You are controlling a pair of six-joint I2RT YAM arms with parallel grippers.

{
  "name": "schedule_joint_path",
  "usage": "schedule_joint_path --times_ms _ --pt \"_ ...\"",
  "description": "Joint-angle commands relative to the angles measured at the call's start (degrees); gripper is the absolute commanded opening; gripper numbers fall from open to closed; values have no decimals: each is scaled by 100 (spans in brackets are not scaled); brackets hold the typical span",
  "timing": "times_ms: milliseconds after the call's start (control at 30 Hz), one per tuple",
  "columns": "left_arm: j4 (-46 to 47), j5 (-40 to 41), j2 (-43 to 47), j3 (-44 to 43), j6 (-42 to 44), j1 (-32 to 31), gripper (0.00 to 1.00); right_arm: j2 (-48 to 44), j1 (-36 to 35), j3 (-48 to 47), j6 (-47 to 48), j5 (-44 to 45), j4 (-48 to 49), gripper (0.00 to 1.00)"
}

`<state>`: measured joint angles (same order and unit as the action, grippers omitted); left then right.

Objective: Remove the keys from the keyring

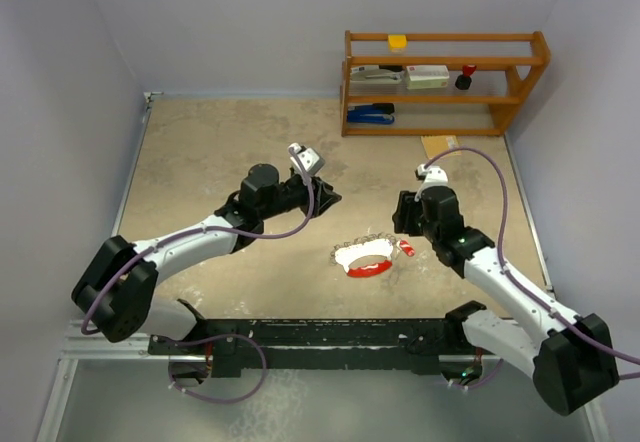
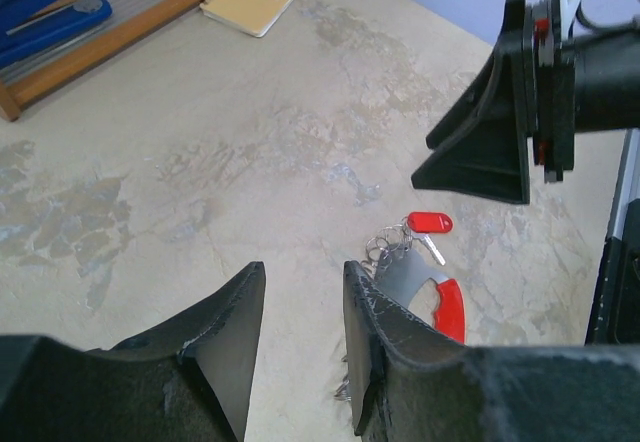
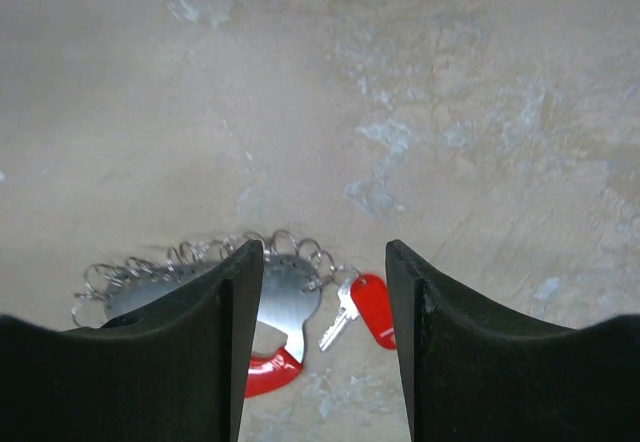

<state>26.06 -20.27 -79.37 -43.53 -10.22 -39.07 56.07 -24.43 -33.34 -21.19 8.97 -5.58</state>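
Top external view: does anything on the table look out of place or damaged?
A tan notepad lies on the tabletop beside the wooden shelf, not on it. The tabletop has pale mottled patches, perhaps wear. Nothing looks spilled or broken.

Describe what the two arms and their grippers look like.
Both arms have white links and black joints: the left arm, the right arm. A thin purple cable loops along each. The left gripper and right gripper have matte black, wedge-shaped fingers, scuffed on the left.
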Motion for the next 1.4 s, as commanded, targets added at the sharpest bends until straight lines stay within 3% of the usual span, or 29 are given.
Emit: schedule_joint_path --times_ms 0,233,633,1367 --pt "475 289 -8 -20 -302 -63 35 -202 -18 443 -184 -112 232 55" --pt "579 543 -58 3 -383 -101 35 -125 -18 661 -230 -68 256 42" --pt "529 524 -44 -5 -437 -101 35 737 -18 64 -356 489 -504 45" --pt "534 496 -172 -57 -377 -109 35 1481 -26 -70 36 -415 -180 49"
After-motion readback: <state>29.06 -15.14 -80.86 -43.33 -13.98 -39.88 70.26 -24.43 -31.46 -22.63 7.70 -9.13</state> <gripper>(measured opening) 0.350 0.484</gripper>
